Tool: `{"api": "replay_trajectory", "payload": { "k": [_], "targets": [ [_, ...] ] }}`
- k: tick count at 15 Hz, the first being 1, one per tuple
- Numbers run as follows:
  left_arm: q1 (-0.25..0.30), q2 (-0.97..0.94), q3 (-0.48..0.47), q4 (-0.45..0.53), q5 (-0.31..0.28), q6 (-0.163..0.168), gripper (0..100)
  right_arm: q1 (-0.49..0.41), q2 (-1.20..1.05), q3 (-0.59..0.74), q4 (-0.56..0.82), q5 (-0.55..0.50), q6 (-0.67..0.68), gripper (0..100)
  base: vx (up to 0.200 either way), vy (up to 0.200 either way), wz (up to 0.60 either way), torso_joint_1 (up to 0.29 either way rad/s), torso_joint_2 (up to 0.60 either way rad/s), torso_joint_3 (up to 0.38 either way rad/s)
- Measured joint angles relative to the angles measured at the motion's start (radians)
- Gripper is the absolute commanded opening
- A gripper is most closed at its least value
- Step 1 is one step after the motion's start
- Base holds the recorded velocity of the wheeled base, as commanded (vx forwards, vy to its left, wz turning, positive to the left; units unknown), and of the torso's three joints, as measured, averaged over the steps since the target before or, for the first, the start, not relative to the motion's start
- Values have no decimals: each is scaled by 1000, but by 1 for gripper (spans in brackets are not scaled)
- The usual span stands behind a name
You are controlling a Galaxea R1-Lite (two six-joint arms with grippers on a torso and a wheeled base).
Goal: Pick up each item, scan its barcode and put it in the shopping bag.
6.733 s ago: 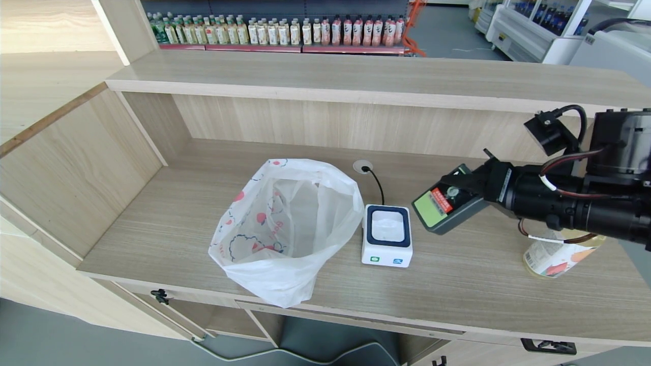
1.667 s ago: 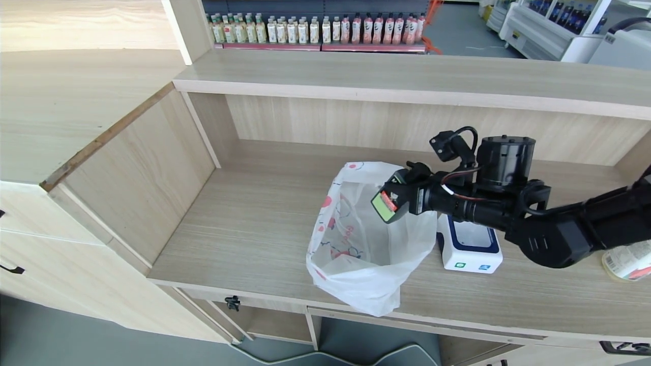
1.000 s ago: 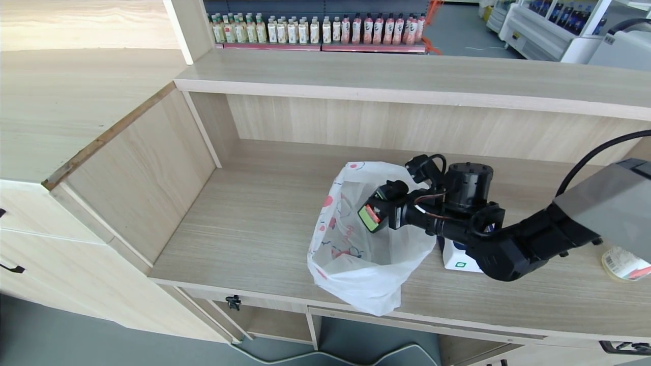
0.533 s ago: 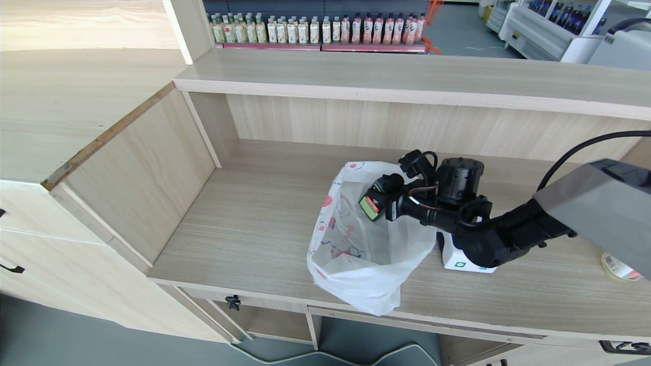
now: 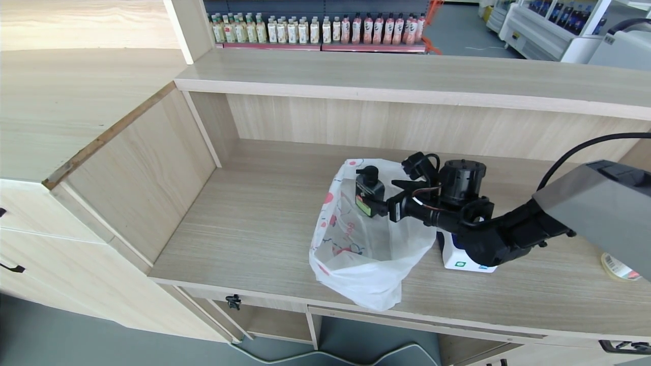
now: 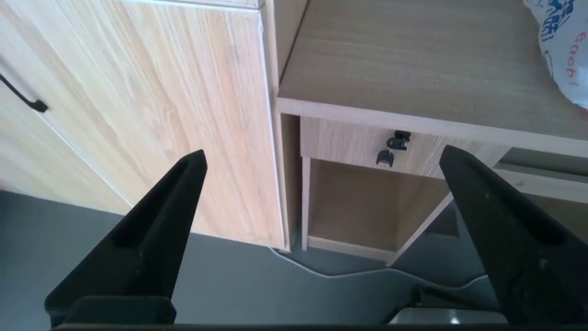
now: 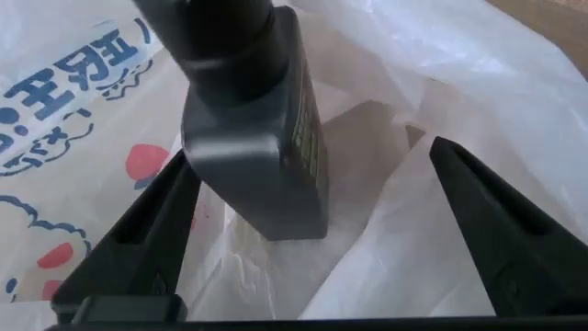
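The right gripper is now spreading its fingers over the shopping bag, releasing the black bottle, which is apparently dropping in, so this item is nearly bagged.

Stretching the right arm in across the table and holding its claw at the open mouth of the white plastic bag. Holding the claw's fingers apart, with a dark bottle just off their tips, upright, cap up, green and red label facing front, inside the bag's rim; touching the lower finger or not, impossible to tell. Covering most of the white scanner with the forearm, just right of the bag. Leaving a labelled container at the table's far right, well apart from the bag. Showing rows of drinks on a shop shelf beyond.
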Motion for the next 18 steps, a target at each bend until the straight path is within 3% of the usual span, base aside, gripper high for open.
{"api": "replay_trajectory", "payload": {
  "k": [6, 11, 13, 15, 18],
  "targets": [
    [0, 0, 0, 0, 0, 0, 100, -14, -251, 92, 122, 46, 177, 100, 0, 0, 0, 0, 0, 0],
    [1, 0, 0, 0, 0, 0, 100, -90, -619, 317, 338, 43, 166, 100, 0, 0, 0, 0, 0, 0],
    [1, 0, 0, 0, 0, 0, 100, -204, -807, 385, 569, 35, 79, 100, 0, 0, 0, 0, 0, 0],
    [0, 0, 0, 0, 0, 0, 100, -396, -959, 425, 783, 8, -35, 100, 0, 0, 0, 0, 0, 0],
    [0, 0, 0, 0, 0, 0, 100, -631, -1120, 489, 937, -26, -132, 100, 0, 0, 0, 0, 0, 0]
  ]
}}
